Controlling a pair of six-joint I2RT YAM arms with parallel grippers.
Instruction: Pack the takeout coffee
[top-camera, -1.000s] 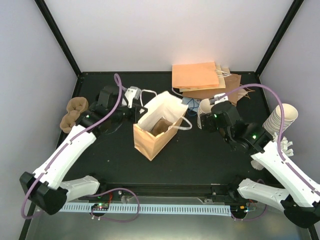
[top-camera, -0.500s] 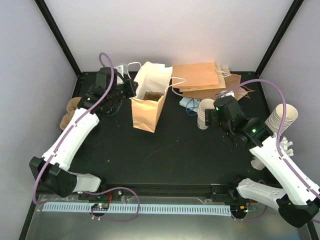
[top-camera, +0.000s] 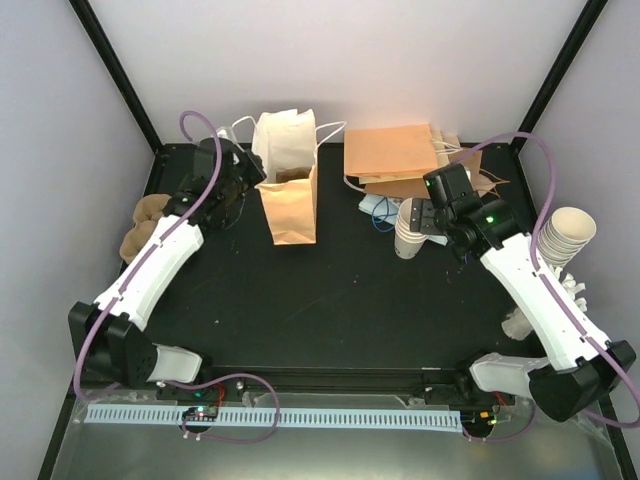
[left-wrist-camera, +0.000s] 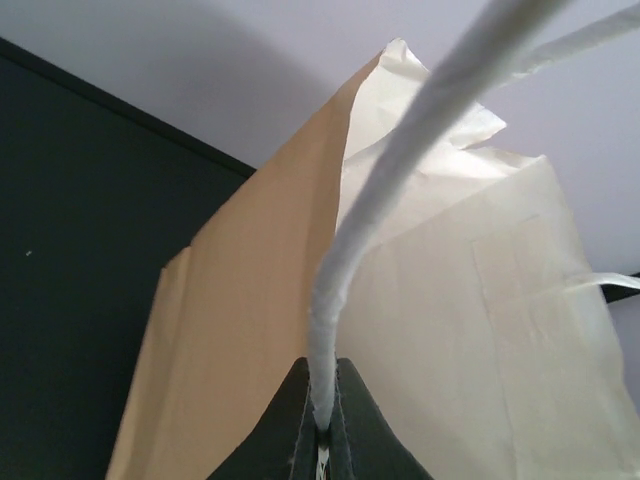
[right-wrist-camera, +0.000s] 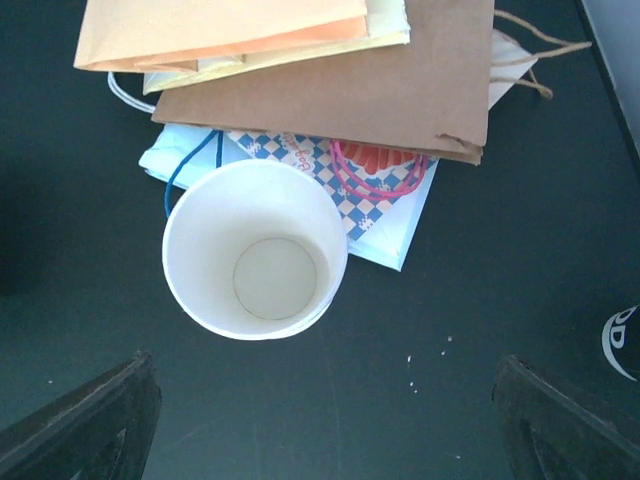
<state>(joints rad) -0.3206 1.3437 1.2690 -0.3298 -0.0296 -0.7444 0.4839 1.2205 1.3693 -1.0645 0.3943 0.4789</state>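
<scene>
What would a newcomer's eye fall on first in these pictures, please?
The open brown paper bag stands at the table's far left, its white handle pinched in the shut left gripper. On the right, the open right gripper hovers above a lidless white cup beside flat bags.

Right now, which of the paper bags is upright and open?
The tan bag at back left, its white cord handle pinched in the left hand. The other bags lie flat, stacked at the back right.
</scene>
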